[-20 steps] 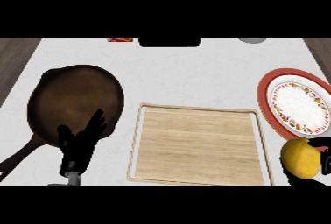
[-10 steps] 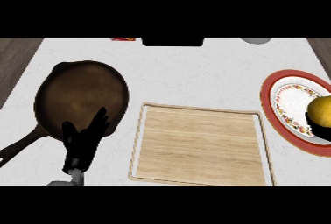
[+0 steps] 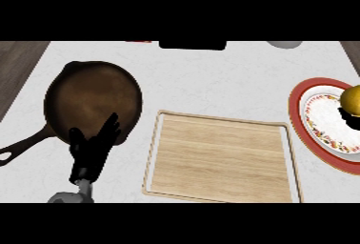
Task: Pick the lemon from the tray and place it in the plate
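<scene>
A yellow lemon point(image 3: 352, 98) shows at the right edge, over the red-rimmed patterned plate point(image 3: 316, 114). Dark fingers of my right hand point(image 3: 349, 116) show just under the lemon, curled against it; the rest of that hand is cut off by the frame. I cannot tell whether the lemon touches the plate. The wooden tray point(image 3: 221, 158) lies in the middle of the counter with nothing on it. My left hand point(image 3: 93, 148) rests open at the lower left, fingers up, over the near rim of the pan.
A dark cast-iron frying pan point(image 3: 88, 98) sits at the left, its handle pointing to the lower left. A black object point(image 3: 193, 45) and a pale round one point(image 3: 284, 44) stand along the counter's far edge.
The lemon has travelled with my right hand from near the tray's right side up and rightward over the plate. The view has shifted, so everything sits further right. My left hand stays still.
</scene>
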`<act>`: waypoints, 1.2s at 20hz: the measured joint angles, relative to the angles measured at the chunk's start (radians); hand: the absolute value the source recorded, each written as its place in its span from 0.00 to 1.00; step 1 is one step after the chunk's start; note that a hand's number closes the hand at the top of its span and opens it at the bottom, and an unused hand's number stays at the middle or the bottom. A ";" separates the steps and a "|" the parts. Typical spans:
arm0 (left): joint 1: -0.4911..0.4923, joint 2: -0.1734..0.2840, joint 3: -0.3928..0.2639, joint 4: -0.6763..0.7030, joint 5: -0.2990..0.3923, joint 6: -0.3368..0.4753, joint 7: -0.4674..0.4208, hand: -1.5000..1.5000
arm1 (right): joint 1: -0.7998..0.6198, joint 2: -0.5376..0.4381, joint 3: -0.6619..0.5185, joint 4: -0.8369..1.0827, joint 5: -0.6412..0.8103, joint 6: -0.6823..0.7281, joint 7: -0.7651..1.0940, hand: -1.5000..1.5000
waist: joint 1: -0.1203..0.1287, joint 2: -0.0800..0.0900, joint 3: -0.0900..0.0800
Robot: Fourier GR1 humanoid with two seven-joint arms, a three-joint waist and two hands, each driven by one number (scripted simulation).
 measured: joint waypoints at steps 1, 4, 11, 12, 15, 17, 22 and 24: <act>-0.003 0.002 -0.001 -0.003 0.000 -0.003 0.001 0.50 | -0.009 -0.007 0.023 0.037 0.030 0.001 0.015 0.00 | 0.007 0.002 0.000; -0.004 0.001 -0.003 0.004 -0.002 -0.009 -0.008 0.50 | -0.061 -0.025 0.067 0.147 0.087 0.050 0.036 0.00 | 0.017 0.006 0.001; 0.002 -0.011 -0.010 0.000 -0.008 -0.003 -0.013 0.50 | -0.149 -0.008 0.045 0.303 0.078 0.193 -0.088 0.00 | 0.019 0.009 0.005; 0.002 -0.007 -0.005 0.004 -0.004 -0.009 -0.015 0.50 | -0.155 -0.004 0.029 0.313 0.064 0.210 -0.115 0.00 | 0.017 0.009 0.005; 0.004 -0.012 -0.007 0.002 -0.010 -0.001 -0.012 0.50 | -0.179 0.005 -0.029 0.340 0.008 0.257 -0.173 0.00 | 0.012 0.008 0.005; 0.002 -0.014 -0.003 0.010 -0.009 -0.001 -0.018 0.50 | -0.185 0.000 -0.069 0.363 -0.028 0.296 -0.203 0.00 | 0.008 0.008 0.005; 0.002 -0.007 0.003 0.008 -0.006 -0.007 -0.017 0.50 | -0.183 -0.070 -0.141 0.426 -0.093 0.434 -0.214 0.00 | 0.003 0.008 0.005; 0.014 -0.003 0.008 0.011 -0.002 -0.017 -0.032 0.50 | -0.173 -0.102 -0.151 0.444 -0.102 0.513 -0.212 0.00 | 0.001 0.007 0.005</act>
